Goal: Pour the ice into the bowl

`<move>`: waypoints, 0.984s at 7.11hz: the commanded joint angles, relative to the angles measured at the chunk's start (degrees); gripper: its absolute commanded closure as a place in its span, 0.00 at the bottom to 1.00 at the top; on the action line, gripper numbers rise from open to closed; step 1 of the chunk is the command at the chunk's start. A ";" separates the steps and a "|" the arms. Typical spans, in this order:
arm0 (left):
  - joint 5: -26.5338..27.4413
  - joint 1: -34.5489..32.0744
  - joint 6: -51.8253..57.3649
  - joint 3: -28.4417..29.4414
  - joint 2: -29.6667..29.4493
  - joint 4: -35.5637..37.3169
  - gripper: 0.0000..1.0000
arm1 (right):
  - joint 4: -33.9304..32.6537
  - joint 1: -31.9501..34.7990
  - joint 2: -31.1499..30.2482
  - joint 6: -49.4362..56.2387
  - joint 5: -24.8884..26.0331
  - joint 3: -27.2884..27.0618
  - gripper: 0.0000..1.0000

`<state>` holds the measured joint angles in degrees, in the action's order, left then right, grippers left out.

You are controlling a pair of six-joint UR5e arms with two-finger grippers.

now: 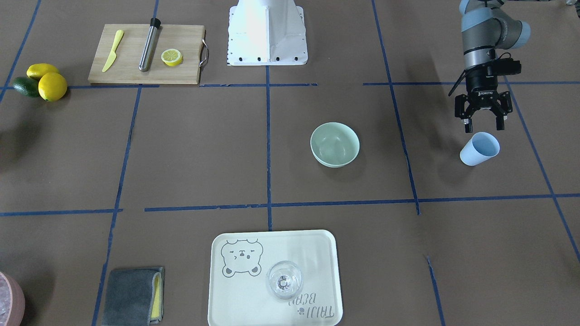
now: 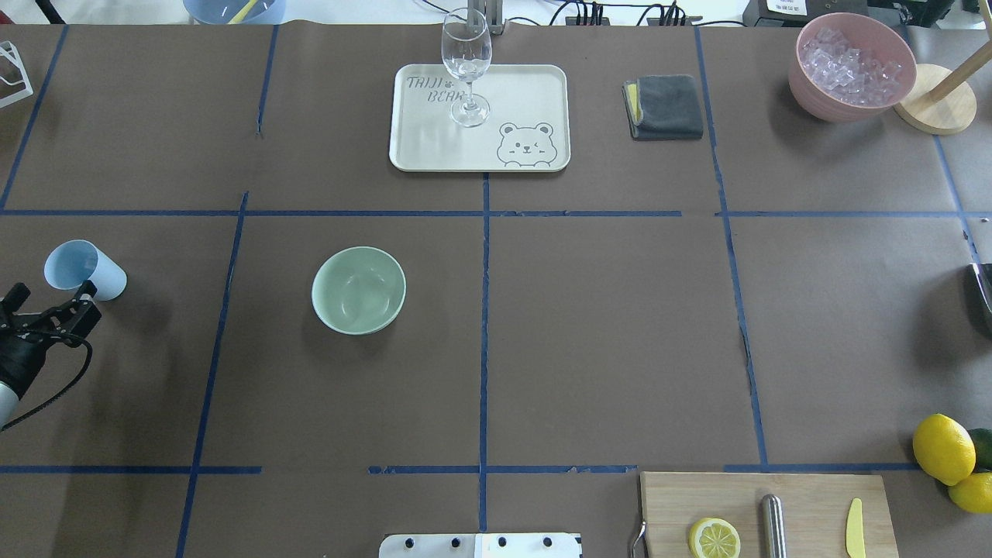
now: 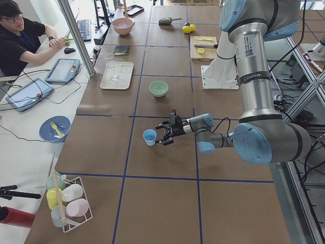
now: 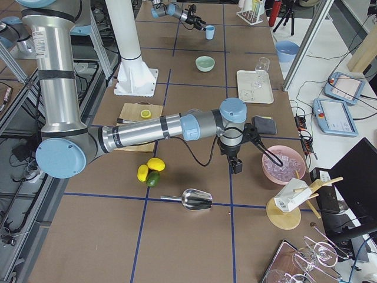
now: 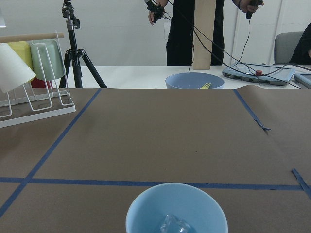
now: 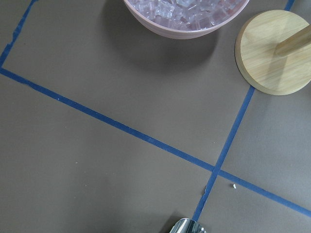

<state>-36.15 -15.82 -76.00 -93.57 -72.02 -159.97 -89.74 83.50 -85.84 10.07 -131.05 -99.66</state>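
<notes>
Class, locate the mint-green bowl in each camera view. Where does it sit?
Front-facing: bowl just right of centre.
Overhead: bowl left of centre.
Exterior left: bowl upper middle.
Exterior right: bowl top, centre.
Left wrist: not in view.
Right wrist: not in view.
Shared landmark: light blue cup, seen in all but right wrist.

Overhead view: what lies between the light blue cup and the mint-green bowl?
Bare brown table paper crossed by one blue tape line, shown in the overhead view.
</notes>
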 commanded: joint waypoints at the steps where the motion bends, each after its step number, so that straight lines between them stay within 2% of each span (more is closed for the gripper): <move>1: 0.64 0.26 -0.02 4.00 -3.55 -0.17 0.00 | 0.00 0.00 0.05 -0.05 0.00 -0.01 0.00; 5: -0.14 -0.35 0.50 6.91 -5.31 -0.26 0.01 | 0.00 0.00 0.06 -0.05 0.00 0.17 0.00; 7: -2.59 -3.84 0.42 7.62 -6.72 -0.43 0.01 | 0.00 0.00 0.06 -0.05 0.00 0.17 0.00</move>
<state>-37.38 -17.50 -75.56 -86.30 -77.69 -160.37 -89.74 83.50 -85.78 10.02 -131.05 -99.51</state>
